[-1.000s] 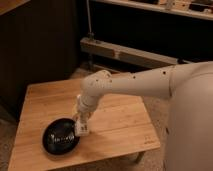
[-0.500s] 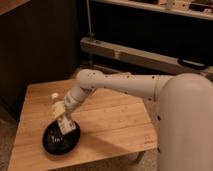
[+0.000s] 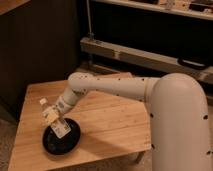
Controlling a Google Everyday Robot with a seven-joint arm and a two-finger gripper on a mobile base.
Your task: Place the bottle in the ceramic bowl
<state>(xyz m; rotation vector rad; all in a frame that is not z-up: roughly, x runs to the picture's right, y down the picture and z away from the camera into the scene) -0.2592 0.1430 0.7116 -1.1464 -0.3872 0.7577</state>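
The white bottle (image 3: 47, 106) hangs tilted in my gripper (image 3: 54, 117), cap up and to the left, lower end down and to the right. The gripper is opening around the bottle's middle. The bottle's lower end is over the glossy black ceramic bowl (image 3: 73, 142), which sits on the front left part of the wooden table (image 3: 112, 125). I cannot tell whether the bottle's lower end touches the bowl. My white arm stretches in from the right, across the table.
A dark cabinet wall (image 3: 35, 50) stands behind the table on the left. A metal shelf rail (image 3: 145, 57) runs along the back. My white body (image 3: 180, 125) fills the right side, at the table's right edge.
The gripper with the bottle has swung left, from the bowl's right rim to over the bowl. The bottle has tilted further, cap to the left.
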